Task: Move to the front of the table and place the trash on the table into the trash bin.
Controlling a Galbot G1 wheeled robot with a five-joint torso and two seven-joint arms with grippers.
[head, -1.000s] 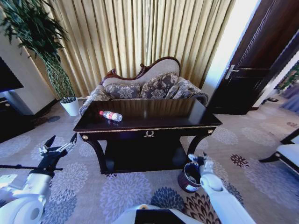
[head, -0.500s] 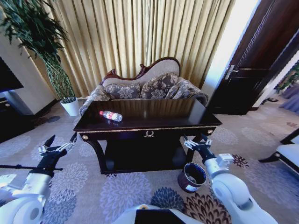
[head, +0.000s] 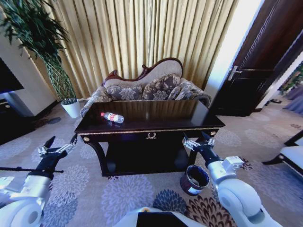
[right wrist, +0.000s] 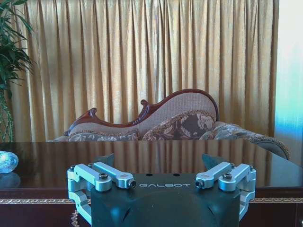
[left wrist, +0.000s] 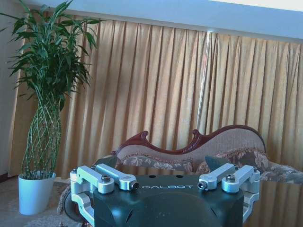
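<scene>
The robot stood in front of the table (head: 142,124), and the bottle (head: 112,117) lay on top, ahead of the left gripper (head: 57,146), whose jaws were wide. The right gripper (head: 199,142), jaws wide too, was raised above the trash bin (head: 194,179). I think picking up was starting, and next a gripper must reach up over the bottle.

We see the table (head: 156,124), dark and glossy with gold trim along its front edge, a gold emblem at front centre, curved legs and a lower shelf; on its top, near the left edge and about midway between front and back, lies a clear plastic bottle (head: 112,117) on its side (red label and red cap, the cap toward the back left corner); the trash bin (head: 193,179), round, dark, white-labelled, stands open on the carpet just off the table's front right leg.
</scene>
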